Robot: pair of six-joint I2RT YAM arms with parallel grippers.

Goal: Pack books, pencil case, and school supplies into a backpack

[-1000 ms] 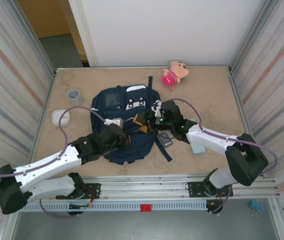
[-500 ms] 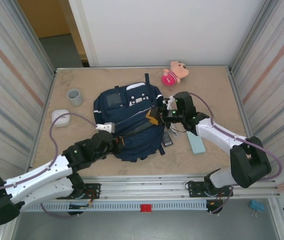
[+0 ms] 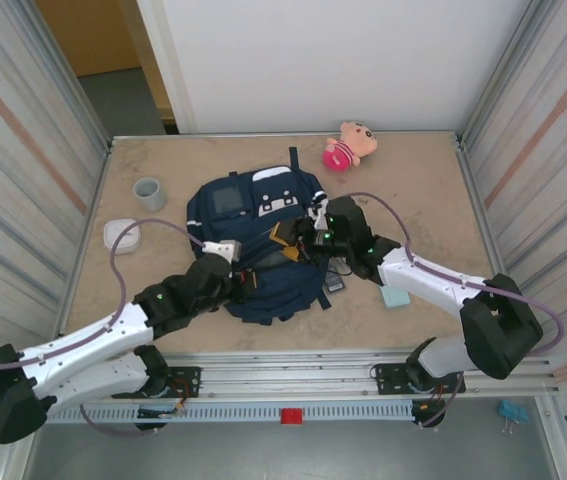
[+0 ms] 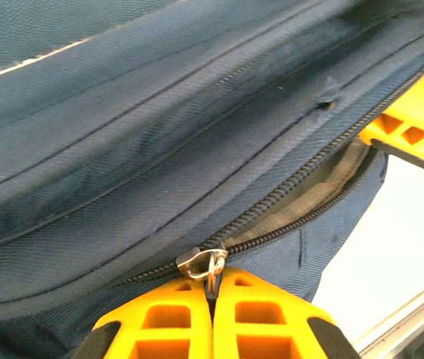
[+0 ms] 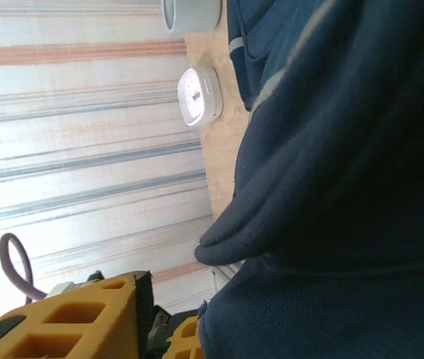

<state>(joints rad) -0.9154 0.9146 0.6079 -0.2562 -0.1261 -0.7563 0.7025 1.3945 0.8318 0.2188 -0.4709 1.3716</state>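
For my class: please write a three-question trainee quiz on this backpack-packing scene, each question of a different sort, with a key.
1. True or false: the left pincer is shut on the metal zipper pull of the large dark navy fabric backpack.
2. Which lies nearest the far edge of the table? A: grey cup. B: pink plush toy. C: small white rounded gadget.
3. Fill in: the long flat pale teal pencil case lies on the ____, on the right arm's side of the backpack.
Key: 1 true; 2 B; 3 table.
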